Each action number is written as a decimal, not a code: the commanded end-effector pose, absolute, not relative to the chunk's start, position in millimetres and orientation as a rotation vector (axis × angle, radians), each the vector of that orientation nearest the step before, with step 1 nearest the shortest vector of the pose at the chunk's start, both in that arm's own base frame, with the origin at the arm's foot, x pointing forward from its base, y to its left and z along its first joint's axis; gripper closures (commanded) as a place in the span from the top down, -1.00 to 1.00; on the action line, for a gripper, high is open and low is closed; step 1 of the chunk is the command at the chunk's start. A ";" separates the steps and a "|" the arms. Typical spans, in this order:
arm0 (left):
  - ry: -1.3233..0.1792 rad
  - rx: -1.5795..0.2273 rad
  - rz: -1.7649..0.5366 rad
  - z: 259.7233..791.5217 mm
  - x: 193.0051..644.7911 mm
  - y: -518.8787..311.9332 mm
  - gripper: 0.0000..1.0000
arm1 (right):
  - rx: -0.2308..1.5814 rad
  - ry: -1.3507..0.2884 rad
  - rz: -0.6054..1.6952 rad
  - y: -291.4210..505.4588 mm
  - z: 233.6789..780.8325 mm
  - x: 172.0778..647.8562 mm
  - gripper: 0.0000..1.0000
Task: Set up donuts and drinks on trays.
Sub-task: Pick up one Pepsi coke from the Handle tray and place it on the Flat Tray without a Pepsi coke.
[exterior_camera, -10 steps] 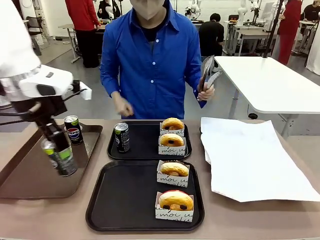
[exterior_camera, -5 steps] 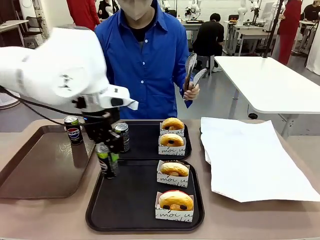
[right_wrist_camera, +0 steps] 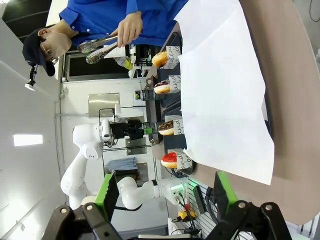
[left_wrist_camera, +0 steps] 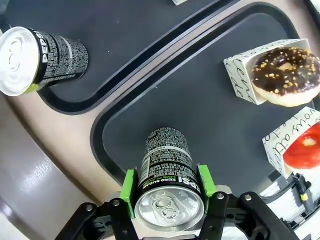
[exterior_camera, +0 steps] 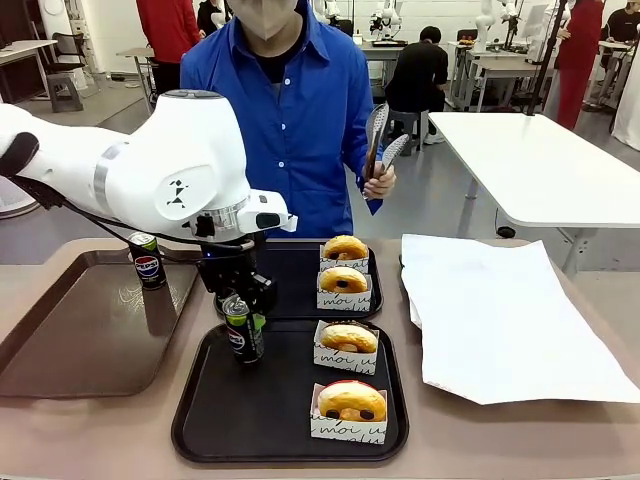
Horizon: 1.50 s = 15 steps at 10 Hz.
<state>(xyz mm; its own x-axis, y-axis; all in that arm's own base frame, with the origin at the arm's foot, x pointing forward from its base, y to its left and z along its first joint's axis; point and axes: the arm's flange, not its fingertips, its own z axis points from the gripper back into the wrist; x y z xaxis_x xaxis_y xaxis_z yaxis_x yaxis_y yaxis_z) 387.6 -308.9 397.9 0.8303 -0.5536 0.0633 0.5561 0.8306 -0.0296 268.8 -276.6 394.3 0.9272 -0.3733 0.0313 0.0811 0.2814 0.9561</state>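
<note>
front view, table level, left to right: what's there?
Brown tray → Pepsi can → left pincer shut on a can over the near black tray → boxed donuts → white paper.

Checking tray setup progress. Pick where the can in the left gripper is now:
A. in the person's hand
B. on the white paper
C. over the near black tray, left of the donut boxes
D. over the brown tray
C: the left gripper is clamped on the can above the near black tray, left of its two donut boxes.
</note>
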 end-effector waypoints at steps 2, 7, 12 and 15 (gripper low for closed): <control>-0.073 0.001 -0.596 384.6 384.8 -312.4 0.17 | 1.264 -0.275 -0.306 -277.3 394.5 268.8 1.00; -0.094 -0.029 -0.627 413.6 370.1 -307.6 0.68 | 1.264 -0.275 -0.306 -277.3 394.5 268.8 1.00; -0.180 -0.020 -0.644 464.7 316.2 -255.9 1.00 | 1.264 -0.275 -0.306 -277.3 394.5 268.8 1.00; -0.179 -0.008 -0.605 464.0 309.8 -237.4 1.00 | 1.264 -0.275 -0.306 -277.3 394.5 268.8 1.00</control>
